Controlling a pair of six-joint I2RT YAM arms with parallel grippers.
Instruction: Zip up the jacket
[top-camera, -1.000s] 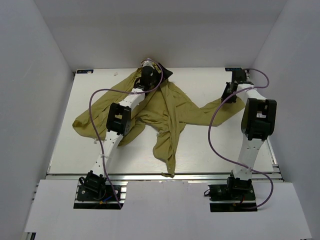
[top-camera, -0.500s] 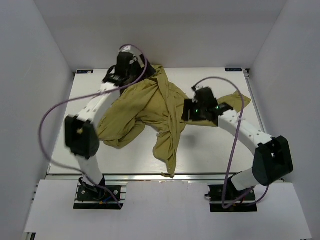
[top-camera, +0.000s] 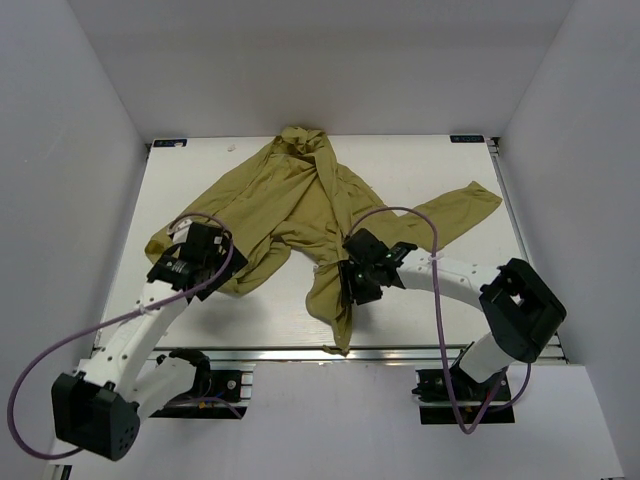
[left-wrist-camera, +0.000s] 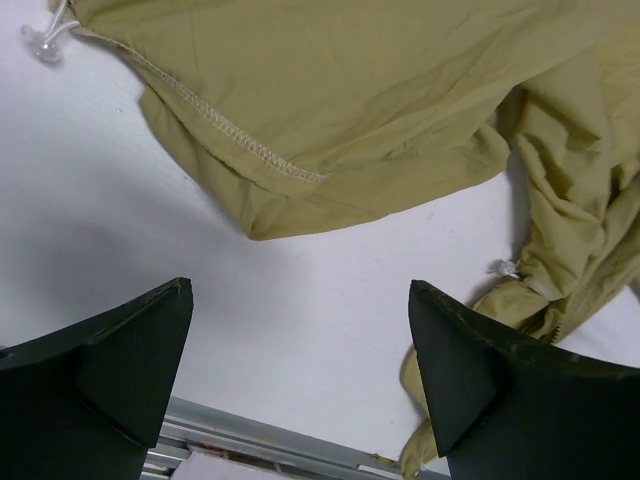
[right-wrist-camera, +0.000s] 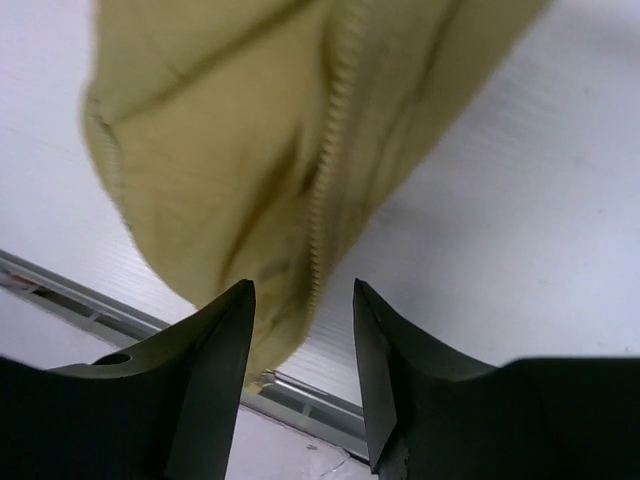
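Jacket (top-camera: 300, 195): olive-yellow, thin, rumpled, sprawled across white table (top-camera: 440, 160)

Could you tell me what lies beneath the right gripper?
Below the right gripper lies the lower front flap of the jacket with its zipper teeth, on the white table. Anything beneath the fabric is covered.

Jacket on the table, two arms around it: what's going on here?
Two arms are working on an olive-yellow jacket that lies crumpled on the white table. The right gripper hovers over the part of the jacket nearest the arms, jaws apart, with the zipper teeth lined up between them and nothing clamped yet. The left gripper is wide open over bare table beside the jacket's stitched hem, holding nothing.
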